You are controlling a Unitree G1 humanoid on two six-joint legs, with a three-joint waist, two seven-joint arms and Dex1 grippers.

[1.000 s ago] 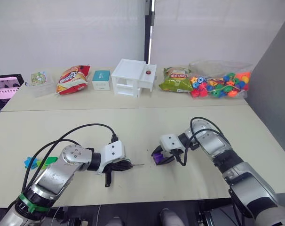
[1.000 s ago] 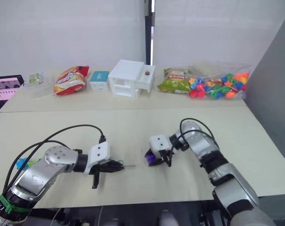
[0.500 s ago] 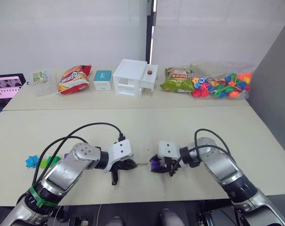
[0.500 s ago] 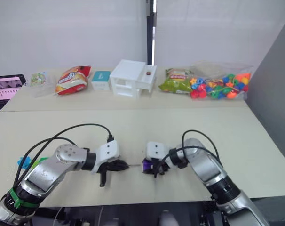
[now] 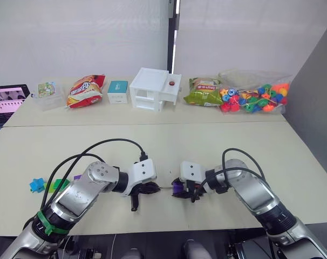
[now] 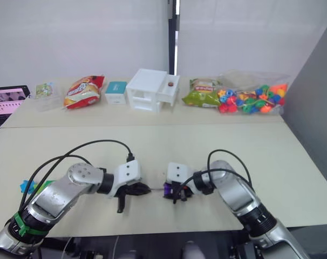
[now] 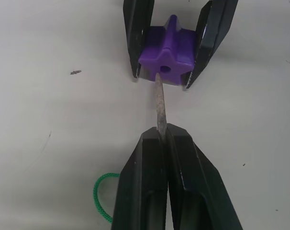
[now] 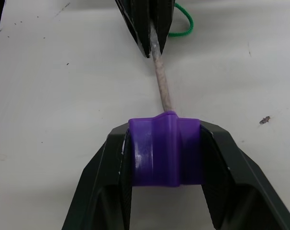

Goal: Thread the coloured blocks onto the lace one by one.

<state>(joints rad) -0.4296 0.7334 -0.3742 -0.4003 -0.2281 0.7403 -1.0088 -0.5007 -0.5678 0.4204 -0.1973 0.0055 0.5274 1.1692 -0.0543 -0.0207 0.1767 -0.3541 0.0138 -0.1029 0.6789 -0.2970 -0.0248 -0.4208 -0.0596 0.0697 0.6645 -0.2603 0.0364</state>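
Note:
My right gripper (image 8: 165, 143) is shut on a purple block (image 8: 165, 151), held low over the near middle of the table (image 5: 206, 145). My left gripper (image 7: 163, 136) is shut on the stiff pale tip of the green lace (image 7: 160, 103). The tip's end sits just short of the hole of the purple block (image 7: 167, 56). A loop of green cord (image 7: 101, 201) trails behind the left fingers. In the left eye view the two grippers meet tip to tip, left gripper (image 5: 154, 188) and purple block (image 5: 178, 187). More blocks, blue (image 5: 36, 185) and green (image 5: 55, 185), lie at the near left.
Along the back of the table stand a clear bag of bright beads (image 5: 251, 99), a green snack bag (image 5: 202, 91), a white box (image 5: 152, 89), a teal box (image 5: 117, 91), a red snack bag (image 5: 83, 90) and a small tub (image 5: 46, 91). A screen (image 5: 6, 100) sits far left.
Both grippers have closed the gap between them. The lace tip, apart from the purple block a second ago, is now close to its hole.

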